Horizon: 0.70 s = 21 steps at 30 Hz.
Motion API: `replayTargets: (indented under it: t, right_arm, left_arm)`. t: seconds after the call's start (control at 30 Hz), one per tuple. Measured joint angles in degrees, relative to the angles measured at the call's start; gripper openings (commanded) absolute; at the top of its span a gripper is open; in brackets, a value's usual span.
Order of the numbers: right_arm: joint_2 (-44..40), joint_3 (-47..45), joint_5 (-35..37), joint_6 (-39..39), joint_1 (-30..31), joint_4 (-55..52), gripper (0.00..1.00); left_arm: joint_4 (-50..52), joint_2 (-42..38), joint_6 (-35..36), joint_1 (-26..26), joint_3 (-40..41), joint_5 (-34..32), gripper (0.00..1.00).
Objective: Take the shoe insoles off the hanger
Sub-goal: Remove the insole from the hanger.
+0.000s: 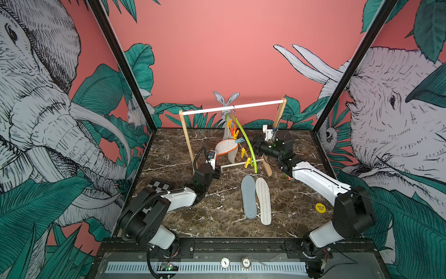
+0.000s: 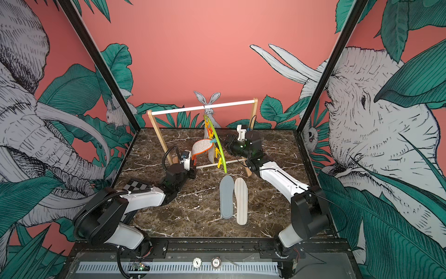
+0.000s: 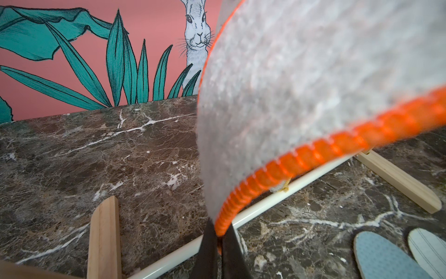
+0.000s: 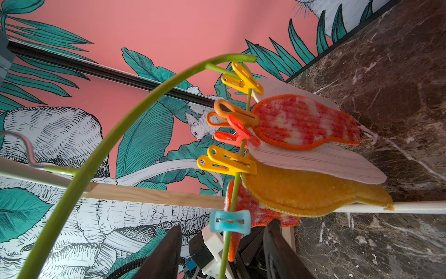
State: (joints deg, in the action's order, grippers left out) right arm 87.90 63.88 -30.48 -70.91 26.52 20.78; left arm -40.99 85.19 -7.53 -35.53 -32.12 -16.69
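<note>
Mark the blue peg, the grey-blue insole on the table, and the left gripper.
blue peg (image 4: 229,222), right wrist view, middle of its body.
grey-blue insole (image 1: 249,196), a top view, mid-sole.
left gripper (image 3: 218,241), left wrist view, between fingertips pinching the orange-edged insole (image 3: 313,72).

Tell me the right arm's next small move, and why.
Probably close the right gripper on the blue peg to squeeze it open. Its jaws stand open on either side of that peg, which pins the orange-edged insole to the hanger, and the left gripper is shut on that insole's far edge, ready to pull it free.
</note>
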Motion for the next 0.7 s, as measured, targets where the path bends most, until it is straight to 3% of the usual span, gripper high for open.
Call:
replayTargets:
  t: [0.7]
  right_arm:
    - [2.1, 0.9, 0.0, -0.2, 0.2, 1.4, 0.39]
  left_arm:
    - [0.5, 0.0, -0.1, 0.0, 0.0, 0.7, 0.00]
